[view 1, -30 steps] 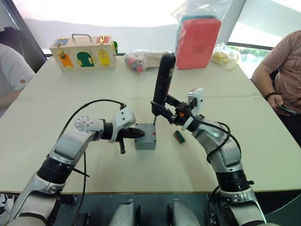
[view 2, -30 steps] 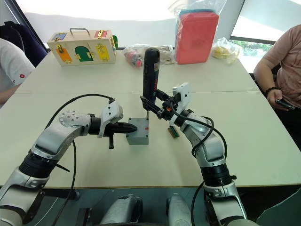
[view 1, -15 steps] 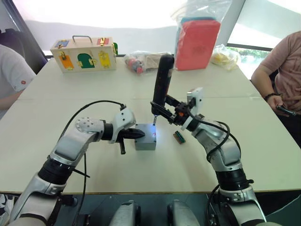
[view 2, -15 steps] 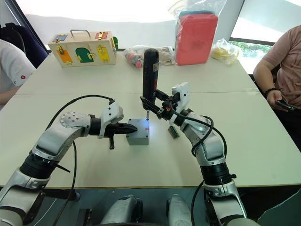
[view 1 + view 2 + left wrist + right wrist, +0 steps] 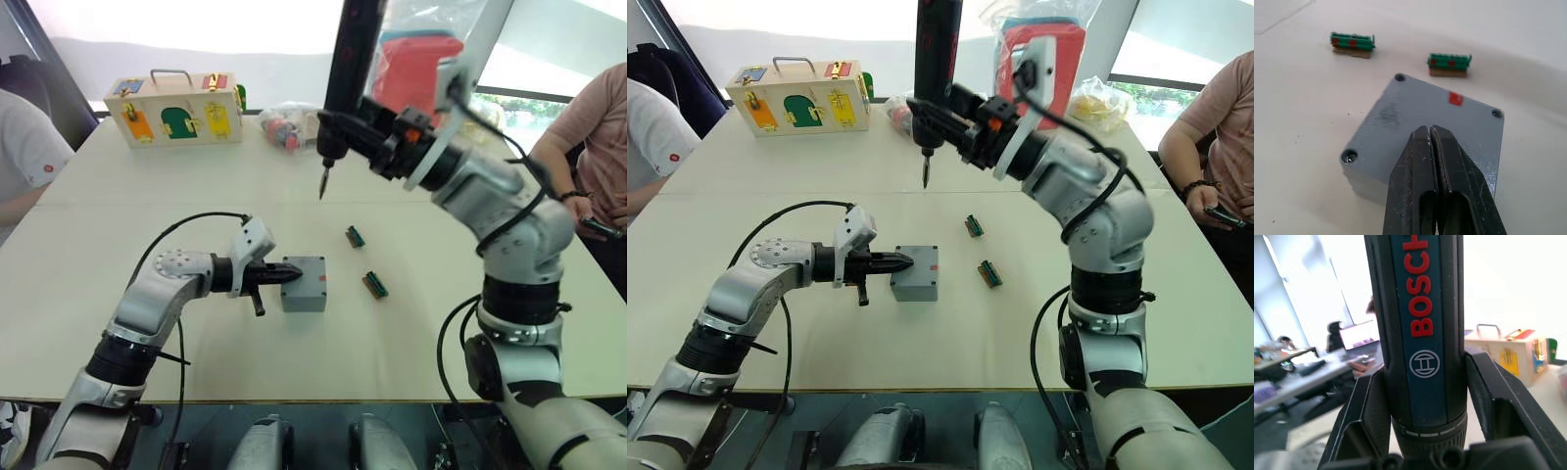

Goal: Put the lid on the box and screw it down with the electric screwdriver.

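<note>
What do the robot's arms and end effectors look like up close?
Both arms have rounded silver-grey shells with black joints, and loose black cables loop alongside them. Each wrist carries a small white camera block. The left end effector and right end effector each have two slim black fingers.

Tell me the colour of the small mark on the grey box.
Red, on the box; clearest in the left wrist view.

Matt grey plastic lid (image 5: 1425,117), glossy black pincer (image 5: 1436,147)
</note>
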`<state>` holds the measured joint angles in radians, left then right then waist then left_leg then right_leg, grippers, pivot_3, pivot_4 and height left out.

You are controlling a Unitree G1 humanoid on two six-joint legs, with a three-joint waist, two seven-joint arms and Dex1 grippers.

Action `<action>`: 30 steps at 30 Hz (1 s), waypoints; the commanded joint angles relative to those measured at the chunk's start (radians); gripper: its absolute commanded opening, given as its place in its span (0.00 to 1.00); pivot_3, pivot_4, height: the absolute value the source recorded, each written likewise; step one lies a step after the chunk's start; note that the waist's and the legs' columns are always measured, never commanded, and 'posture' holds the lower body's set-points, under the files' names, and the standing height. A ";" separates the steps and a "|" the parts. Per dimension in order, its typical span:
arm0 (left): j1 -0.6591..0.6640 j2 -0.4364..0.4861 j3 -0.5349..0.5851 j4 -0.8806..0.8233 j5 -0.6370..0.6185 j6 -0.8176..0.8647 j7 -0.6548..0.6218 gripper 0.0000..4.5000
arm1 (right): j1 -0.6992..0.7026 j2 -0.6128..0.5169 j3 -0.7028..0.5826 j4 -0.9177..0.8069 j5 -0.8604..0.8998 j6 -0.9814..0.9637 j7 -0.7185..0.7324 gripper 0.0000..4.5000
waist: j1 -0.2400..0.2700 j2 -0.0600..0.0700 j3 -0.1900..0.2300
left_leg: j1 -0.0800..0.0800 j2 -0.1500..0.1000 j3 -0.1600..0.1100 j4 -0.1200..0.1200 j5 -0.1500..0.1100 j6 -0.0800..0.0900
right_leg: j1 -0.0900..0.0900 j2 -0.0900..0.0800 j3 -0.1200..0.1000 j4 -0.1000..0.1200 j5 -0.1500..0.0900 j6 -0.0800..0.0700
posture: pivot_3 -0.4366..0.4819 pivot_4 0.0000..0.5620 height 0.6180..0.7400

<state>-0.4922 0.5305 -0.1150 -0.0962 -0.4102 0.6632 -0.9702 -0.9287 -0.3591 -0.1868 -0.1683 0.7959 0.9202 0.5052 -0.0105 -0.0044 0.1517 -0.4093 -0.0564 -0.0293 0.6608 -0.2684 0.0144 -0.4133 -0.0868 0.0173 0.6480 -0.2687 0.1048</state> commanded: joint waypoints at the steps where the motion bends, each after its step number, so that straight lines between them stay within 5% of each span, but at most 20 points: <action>1: -0.022 0.036 0.067 -0.087 -0.078 0.051 -0.014 0.00 | -0.076 -0.142 -0.135 0.136 0.141 0.314 -0.053 0.41 | 0.003 -0.001 0.000 | 0.000 0.000 0.000 0.000 0.000 0.000 | 0.000 -0.001 0.000 0.000 0.000 0.000 | 0.48 0.27 0.98; 5: -0.011 0.154 0.027 -0.214 -0.114 0.089 -0.120 0.00 | -0.060 -0.406 -0.014 0.237 0.080 0.563 0.007 0.41 | 0.004 0.001 0.002 | -0.008 -0.002 0.001 0.000 -0.001 0.002 | -0.006 -0.003 0.000 -0.003 0.000 0.000 | 0.48 0.27 0.98; 10: 0.015 0.227 -0.069 -0.285 -0.063 0.031 -0.173 0.00 | -0.036 -0.546 0.150 0.423 0.038 0.694 0.029 0.41 | -0.010 0.004 0.003 | -0.016 -0.002 0.003 0.001 0.000 0.001 | -0.015 -0.003 0.002 -0.004 0.000 0.000 | 0.48 0.27 0.98; 27: 0.075 0.165 -0.081 -0.367 -0.089 0.082 -0.065 0.00 | -0.058 -0.486 0.351 0.681 -0.235 0.603 0.097 0.41 | -0.001 0.006 0.006 | -0.016 -0.001 0.004 0.004 -0.001 0.002 | -0.014 -0.001 0.001 -0.001 0.000 0.000 | 0.48 0.27 0.98; 30: 0.074 0.182 -0.069 -0.365 -0.088 0.087 -0.057 0.00 | -0.045 -0.491 0.378 0.663 -0.266 0.573 0.129 0.68 | -0.002 0.006 0.006 | -0.016 -0.001 0.004 0.005 -0.001 0.002 | -0.014 -0.001 0.001 -0.001 0.000 0.000 | 0.48 0.27 0.98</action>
<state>-0.4159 0.6940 -0.2185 -0.4353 -0.4887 0.7494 -1.0349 -0.9624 -0.8375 0.1808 0.5111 0.5615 1.5220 0.6246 -0.0124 0.0013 0.1576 -0.4249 -0.0573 -0.0250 0.6656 -0.2693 0.0166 -0.4268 -0.0874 0.0185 0.6476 -0.2684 0.1051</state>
